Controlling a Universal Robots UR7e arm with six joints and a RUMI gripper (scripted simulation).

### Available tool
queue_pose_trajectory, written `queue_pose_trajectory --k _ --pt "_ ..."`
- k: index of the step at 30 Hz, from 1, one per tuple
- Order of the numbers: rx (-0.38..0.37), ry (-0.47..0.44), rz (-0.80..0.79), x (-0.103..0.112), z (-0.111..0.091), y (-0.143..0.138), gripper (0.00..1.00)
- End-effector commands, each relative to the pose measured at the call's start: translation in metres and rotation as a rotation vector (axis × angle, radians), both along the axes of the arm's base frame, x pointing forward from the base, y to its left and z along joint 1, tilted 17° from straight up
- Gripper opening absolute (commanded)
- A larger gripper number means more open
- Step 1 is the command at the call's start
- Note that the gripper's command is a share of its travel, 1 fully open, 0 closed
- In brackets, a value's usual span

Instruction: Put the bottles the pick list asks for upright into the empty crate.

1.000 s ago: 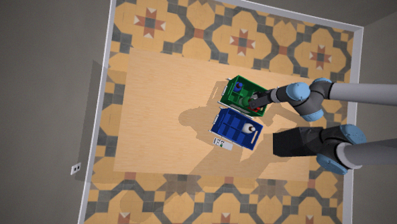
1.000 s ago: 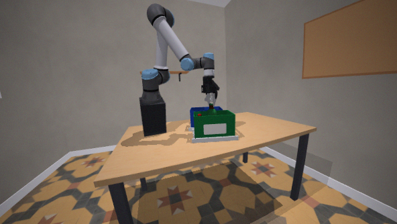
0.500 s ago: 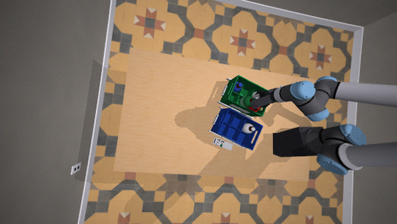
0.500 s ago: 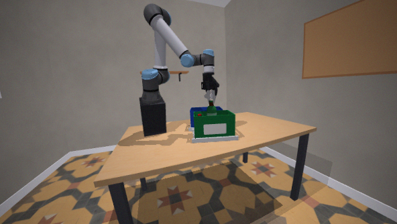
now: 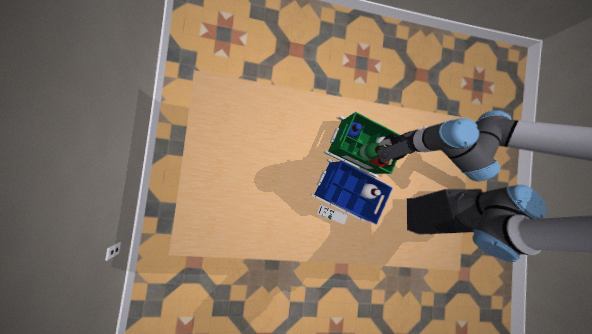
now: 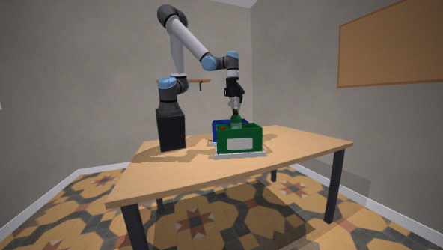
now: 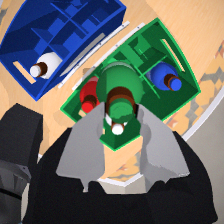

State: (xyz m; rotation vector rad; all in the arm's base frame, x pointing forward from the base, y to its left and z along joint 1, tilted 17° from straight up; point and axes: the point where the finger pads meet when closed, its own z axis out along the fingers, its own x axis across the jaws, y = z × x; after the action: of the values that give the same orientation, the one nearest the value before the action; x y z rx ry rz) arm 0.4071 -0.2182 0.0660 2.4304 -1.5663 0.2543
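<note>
My gripper (image 5: 384, 154) (image 6: 235, 109) (image 7: 120, 104) is shut on the neck of the green bottle (image 5: 371, 150) (image 6: 236, 121) (image 7: 120, 82). The bottle is upright, raised partly above the green crate (image 6: 258, 144) (image 7: 192, 91). In that crate stand a red bottle (image 7: 89, 95), a blue bottle (image 5: 354, 129) (image 7: 163, 75) and a white-capped bottle (image 7: 117, 129), mostly hidden behind the held one. The blue crate (image 6: 214, 131) holds one white bottle (image 5: 370, 191) (image 7: 48, 66) in an end compartment. The pick list (image 5: 332, 214) lies beside the blue crate; its lines are too small to read, but a green mark shows.
The two crates stand close side by side, long sides facing. The black arm pedestal (image 5: 430, 215) (image 6: 171, 131) stands near the white bottle's end of the blue crate. The blue crate's other compartments show no bottles.
</note>
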Motion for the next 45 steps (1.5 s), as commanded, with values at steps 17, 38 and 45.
queue_pose_trajectory --k 17,38,45 --pt "-0.001 -0.001 0.0 0.0 0.029 0.009 0.0" --pt "-0.001 -0.001 0.0 -0.001 0.058 0.017 0.0" --pt "-0.001 -0.001 0.0 -0.001 0.058 0.017 0.0"
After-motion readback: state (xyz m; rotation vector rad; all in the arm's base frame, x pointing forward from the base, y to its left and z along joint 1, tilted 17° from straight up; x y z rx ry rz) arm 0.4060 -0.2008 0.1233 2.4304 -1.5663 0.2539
